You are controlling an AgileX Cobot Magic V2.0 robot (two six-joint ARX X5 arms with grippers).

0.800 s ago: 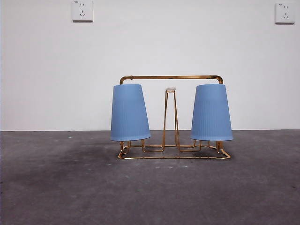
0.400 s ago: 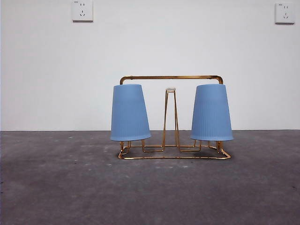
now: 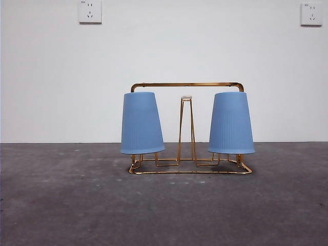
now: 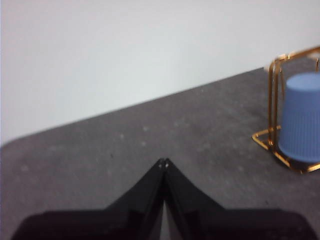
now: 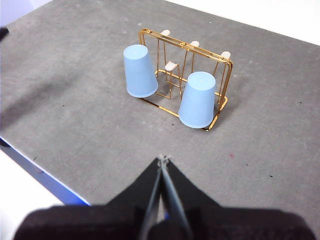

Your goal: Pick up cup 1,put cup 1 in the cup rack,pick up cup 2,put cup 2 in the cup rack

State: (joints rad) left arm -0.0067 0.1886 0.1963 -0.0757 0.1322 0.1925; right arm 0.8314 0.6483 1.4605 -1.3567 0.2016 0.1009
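Note:
The gold wire cup rack stands mid-table, with two blue cups upside down on its pegs: one at its left end and one at its right end. The right wrist view looks down on the rack and both cups. In the left wrist view one cup and an end of the rack show off to the side. My left gripper is shut and empty, away from the rack. High above the table, my right gripper is shut and empty too.
Grey table surface spreads around the rack. A white wall with two sockets stands behind. The table's near edge shows in the right wrist view. Several free pegs with pale tips remain on the rack.

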